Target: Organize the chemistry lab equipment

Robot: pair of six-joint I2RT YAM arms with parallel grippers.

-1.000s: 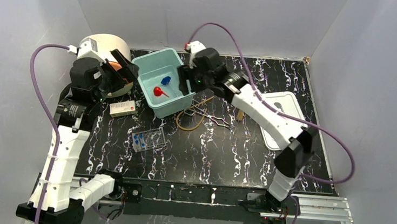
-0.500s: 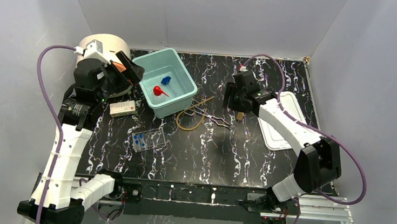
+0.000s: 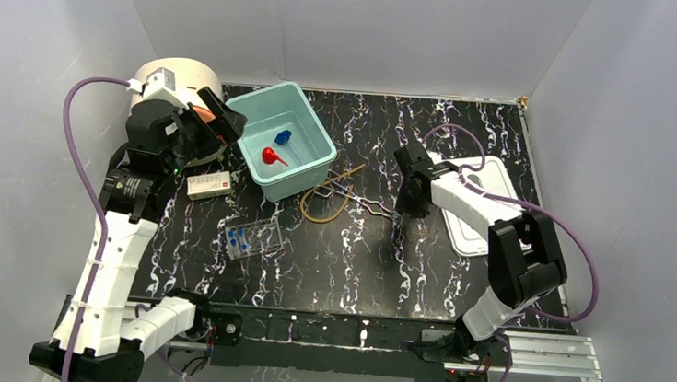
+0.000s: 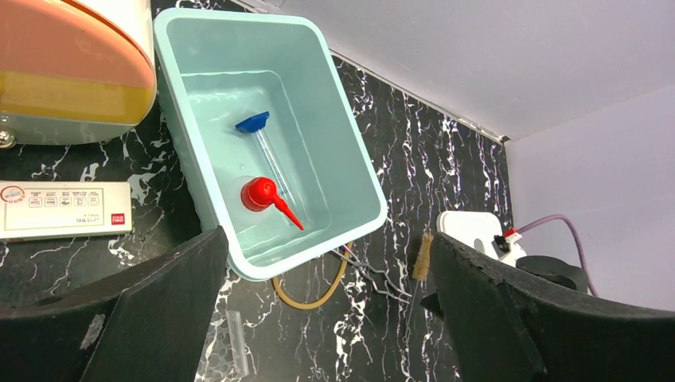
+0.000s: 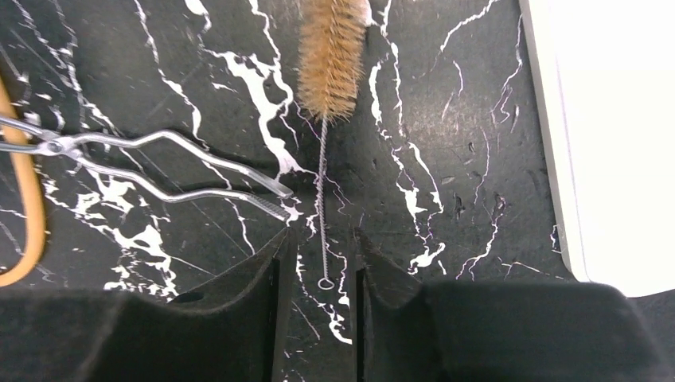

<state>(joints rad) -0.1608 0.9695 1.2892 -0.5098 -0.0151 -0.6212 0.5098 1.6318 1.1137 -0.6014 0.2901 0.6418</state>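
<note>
Syringe (image 4: 267,147), squeeze bottle (image 4: 263,195) lay in bin (image 4: 322,119); tongs (image 5: 52,146), tubing (image 5: 33,215), rack (image 3: 252,239) outside it. Left pincer (image 4: 326,247) released; right pincer (image 5: 320,237) partly closed astride brush (image 5: 330,56).

Setting: a robot test cell fitted out as a mock chemistry bench. Indicators:
- Plain grey panel walls (image 3: 349,26) enclose the black marble-patterned table top (image 3: 357,257) on three sides
- An aluminium rail (image 3: 561,354) runs along the near edge
- The left arm (image 3: 112,254) and right arm (image 3: 477,203) trail purple cables (image 3: 76,131)
- Laboratory items on the surface: bristle tube brush (image 5: 330,56), metal tongs (image 5: 54,146), clear rack (image 3: 266,235) of blue-capped vials (image 3: 236,238), teal bin (image 3: 308,181)
</note>
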